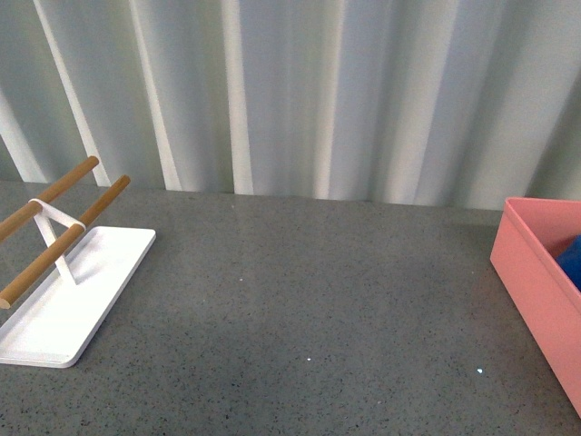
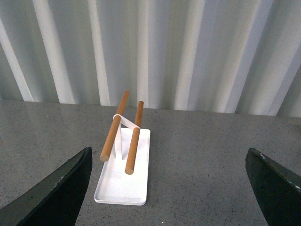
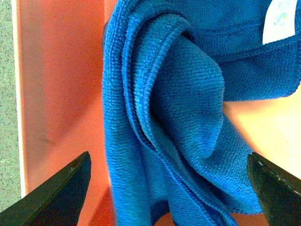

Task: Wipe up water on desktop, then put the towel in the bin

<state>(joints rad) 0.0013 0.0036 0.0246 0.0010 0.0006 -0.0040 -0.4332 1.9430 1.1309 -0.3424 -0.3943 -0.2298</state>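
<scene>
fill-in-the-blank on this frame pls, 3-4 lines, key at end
1. The blue towel lies inside the ______ bin.
2. The white tray carries two ______ rods.
3. The left gripper has its jaws ______, with nothing between them.
4. The small tag on the towel is ______ in colour.

Missing words: pink; wooden; open; white

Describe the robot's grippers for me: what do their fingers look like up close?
Only the fingertips show. The left gripper has dark, nearly black fingers, broad, wedge-shaped, matte with pale scuffed edges. The right gripper has matching fingers. No cables or markings visible.
</scene>
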